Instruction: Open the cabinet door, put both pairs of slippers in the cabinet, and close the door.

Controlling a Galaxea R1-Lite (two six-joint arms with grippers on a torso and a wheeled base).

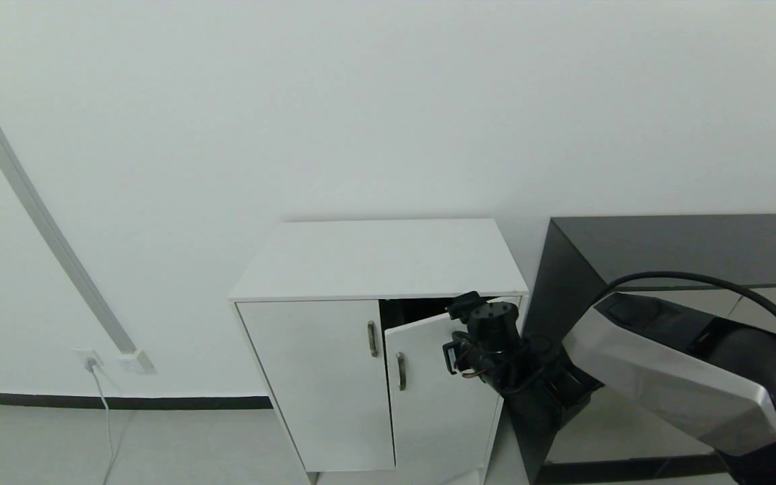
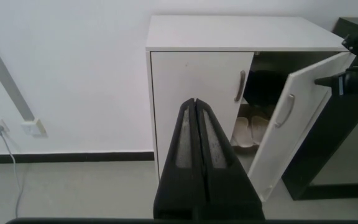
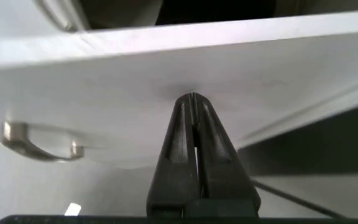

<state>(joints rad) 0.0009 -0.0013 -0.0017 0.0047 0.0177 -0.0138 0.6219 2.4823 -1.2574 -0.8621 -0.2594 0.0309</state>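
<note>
1 cabinet (image 1: 378,259), 2 doors: L door (image 1: 314,377) closed, R door (image 1: 438,397) ajar. Pale slippers (image 2: 252,132) inside, count unclear. R end effector (image 3: 194,102) fingers together, empty, tip at R door. L end effector (image 2: 196,106) fingers together, empty, well back.

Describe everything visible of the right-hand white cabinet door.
The right-hand white cabinet door is a flat panel, seemingly laminated board, with a vertical grey metal handle near its inner edge. It stands partly open, hinged at the outer side. The right arm's shut black claw touches its front face near the top.
</note>
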